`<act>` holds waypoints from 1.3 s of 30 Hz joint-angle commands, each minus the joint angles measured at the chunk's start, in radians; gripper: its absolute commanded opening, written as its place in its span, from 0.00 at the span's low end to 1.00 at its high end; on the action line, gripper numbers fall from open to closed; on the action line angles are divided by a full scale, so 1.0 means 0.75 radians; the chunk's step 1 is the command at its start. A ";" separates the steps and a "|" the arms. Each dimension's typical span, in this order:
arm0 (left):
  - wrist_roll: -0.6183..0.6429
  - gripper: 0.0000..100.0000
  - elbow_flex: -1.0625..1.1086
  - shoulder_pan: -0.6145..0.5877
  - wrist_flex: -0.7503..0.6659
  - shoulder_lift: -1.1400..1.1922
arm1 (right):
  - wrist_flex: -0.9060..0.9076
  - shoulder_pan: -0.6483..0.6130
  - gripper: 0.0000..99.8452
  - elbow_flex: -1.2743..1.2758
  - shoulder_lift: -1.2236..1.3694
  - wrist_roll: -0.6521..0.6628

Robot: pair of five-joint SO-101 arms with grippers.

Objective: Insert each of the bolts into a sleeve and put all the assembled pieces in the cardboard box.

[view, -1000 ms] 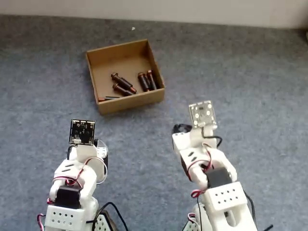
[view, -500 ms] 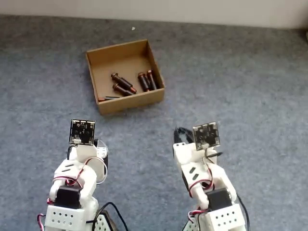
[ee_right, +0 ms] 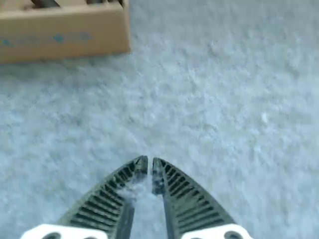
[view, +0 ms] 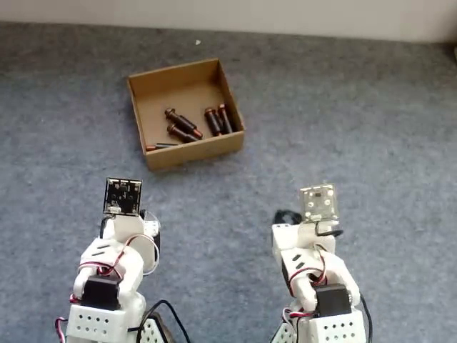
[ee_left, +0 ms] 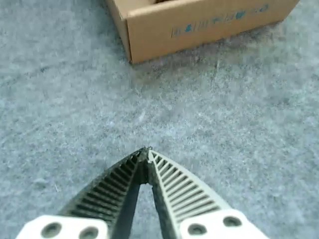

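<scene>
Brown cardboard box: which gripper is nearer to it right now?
Left. The left gripper hangs over the grey carpet just short of the near wall of the brown cardboard box; the right gripper is farther off, back past the box's right corner.

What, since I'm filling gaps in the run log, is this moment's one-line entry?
left tool: shut, empty | right tool: shut, empty | box: holds assembled pieces
</scene>
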 commanded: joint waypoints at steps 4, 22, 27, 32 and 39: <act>-0.012 0.03 0.026 -0.001 0.113 -0.003 | 0.337 0.161 0.01 0.195 -0.013 -0.004; -0.012 0.03 0.026 -0.005 0.113 0.001 | 0.345 0.204 0.01 0.195 -0.013 -0.004; -0.012 0.03 0.026 -0.005 0.113 0.001 | 0.345 0.204 0.01 0.195 -0.013 -0.004; -0.012 0.03 0.026 -0.005 0.113 0.001 | 0.345 0.204 0.01 0.195 -0.013 -0.004; -0.012 0.03 0.026 -0.005 0.113 0.001 | 0.345 0.204 0.01 0.195 -0.013 -0.004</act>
